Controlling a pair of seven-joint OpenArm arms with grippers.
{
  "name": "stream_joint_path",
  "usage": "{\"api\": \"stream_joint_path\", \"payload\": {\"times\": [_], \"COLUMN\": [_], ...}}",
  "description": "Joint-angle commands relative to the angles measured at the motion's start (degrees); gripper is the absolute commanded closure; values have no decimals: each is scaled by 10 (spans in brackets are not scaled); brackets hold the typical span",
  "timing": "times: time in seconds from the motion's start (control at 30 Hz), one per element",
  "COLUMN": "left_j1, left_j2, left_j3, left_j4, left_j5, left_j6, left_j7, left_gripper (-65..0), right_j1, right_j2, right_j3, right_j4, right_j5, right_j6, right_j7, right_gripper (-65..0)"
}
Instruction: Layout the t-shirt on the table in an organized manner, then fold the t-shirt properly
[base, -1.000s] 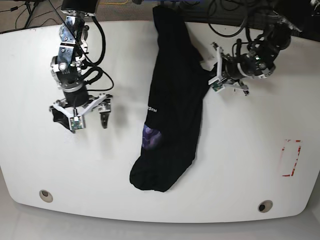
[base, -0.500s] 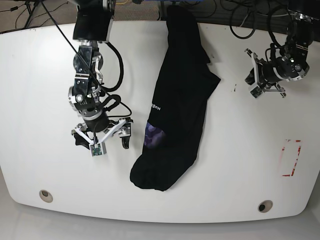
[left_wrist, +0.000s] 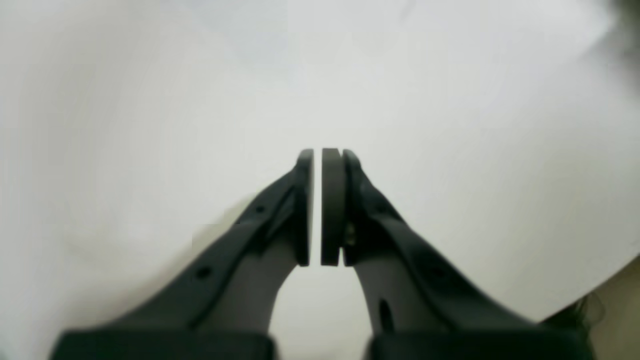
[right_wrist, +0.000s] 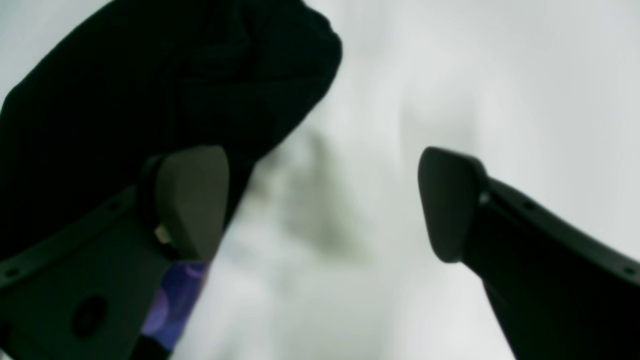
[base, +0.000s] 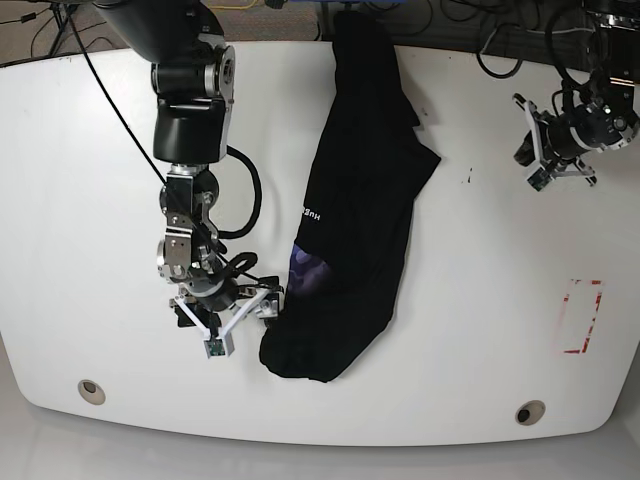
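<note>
Black t-shirt (base: 350, 220) sits bunched lengthwise on the tabletop (base: 80, 150). Right end effector (base: 228, 315), wide open, is beside its hem; left end effector (base: 552, 148), closed and empty, sits well apart. Next: grab hem, spread.

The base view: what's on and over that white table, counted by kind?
Black t-shirt: 1
Robot grippers: 2, the right gripper open beside the shirt, the left gripper shut
Red-and-white tape rectangle: 1
Round grommet holes: 2
Total: 6
</note>
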Motion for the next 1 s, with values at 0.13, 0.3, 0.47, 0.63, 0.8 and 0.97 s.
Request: {"api": "stream_joint_path", "payload": {"times": [0.13,0.3,0.47,0.63,0.8,0.97], "left_j1": [-20,-43,-65,-74,-82,-97], "left_j2": [80,153,197,227,234,234], "left_j3": [-2,-1,0,11,67,102], "left_j4": [79,87,85,80,54,20], "left_j5": [-25,-22,-20,4,41,56], "left_j6": [-3,-3,-3,28,61,64], "left_j7": [56,90,92,93,93,93], "left_gripper": [-147,-325,-428,-475,-501,-500], "right_j1": [28,21,-2,-24,-40,-45], "right_j2": [5,4,5,5,7,7], "right_j3": [1,3,3,3,3,4], "right_j4": [3,7,27,52,59,59], "right_j5": [2,2,1,1,1,1], "right_j6": [1,1,1,1,1,1], "right_j7": [16,14,14,14,14,14], "right_gripper": [-574,-574,-574,-574,-574,-574]}}
